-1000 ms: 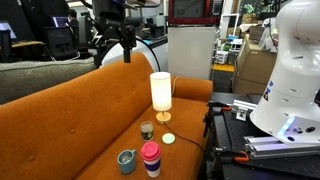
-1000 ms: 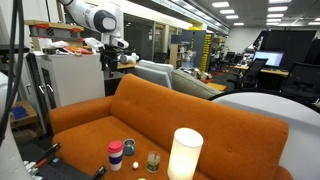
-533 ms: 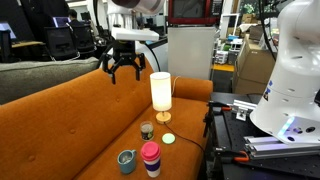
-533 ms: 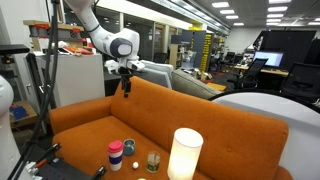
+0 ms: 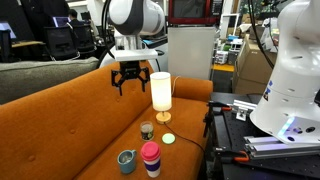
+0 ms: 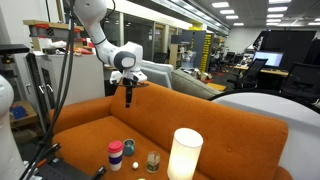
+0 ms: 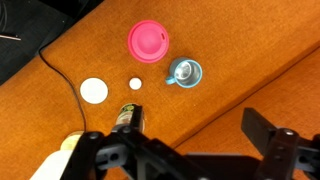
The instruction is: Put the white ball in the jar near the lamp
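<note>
The arm (image 5: pixel 135 15) is made of white, rounded, glossy segments; between them sit darker grey bands; in an exterior view the wrist joint (image 6: pixel 123 57) carries a round dark cap on its side; the gripper (image 5: pixel 130 84) is matte black, with two slim fingers (image 7: pixel 270 135) built from jointed bars; in the wrist view these bars look flat and angular; screws and markings are too small to tell.

Lamp: glowing white-yellow cylindrical table lamp (image 6: pixel 185 155), on the orange fabric sofa (image 6: pixel 90 135).
Jar: small dark cylindrical jar (image 6: pixel 153 161), just beside the lamp.
Gripper: black robot gripper (image 6: pixel 128 100), higher up, well apart from the lamp.
</note>
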